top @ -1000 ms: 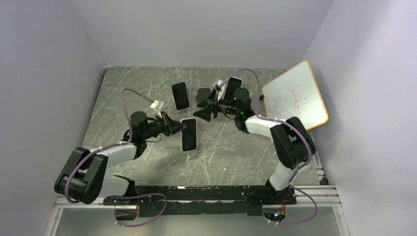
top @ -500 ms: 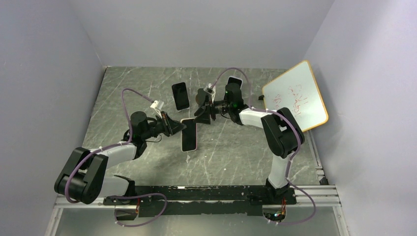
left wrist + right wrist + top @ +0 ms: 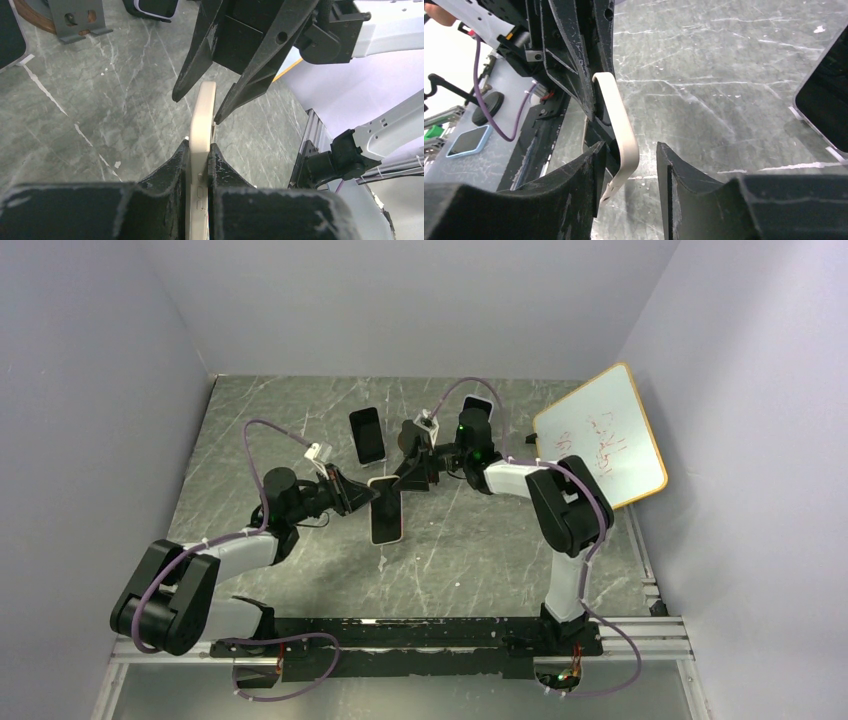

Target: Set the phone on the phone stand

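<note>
The left gripper (image 3: 199, 152) has its jaws clenched on the flat faces of the cream-cased smartphone with a dark screen (image 3: 204, 107). It grasps the phone at one end, which the left wrist view shows edge-on. The right gripper (image 3: 629, 150) has its jaws parted and set astride the phone's opposite long side, near the same end. In the right wrist view the cream edge runs between the two black fingers, close against one and with a clear gap to the other.

The phone hangs between the two arms, lifted off the dark marbled stone-look desk (image 3: 480, 540) near its middle, screen facing up in the top view. Beyond it a black slab phone (image 3: 366, 435) rests propped up on the desk. A white-edged phone (image 3: 478, 403) shows farther back, beside the right arm.

The grey bent-metal phone stand (image 3: 77, 20) stands on the desk well apart from the held phone, with a brown wooden ring (image 3: 30, 15) just beside it. A white board with a wooden frame and red writing (image 3: 600, 435) leans at the right wall.
</note>
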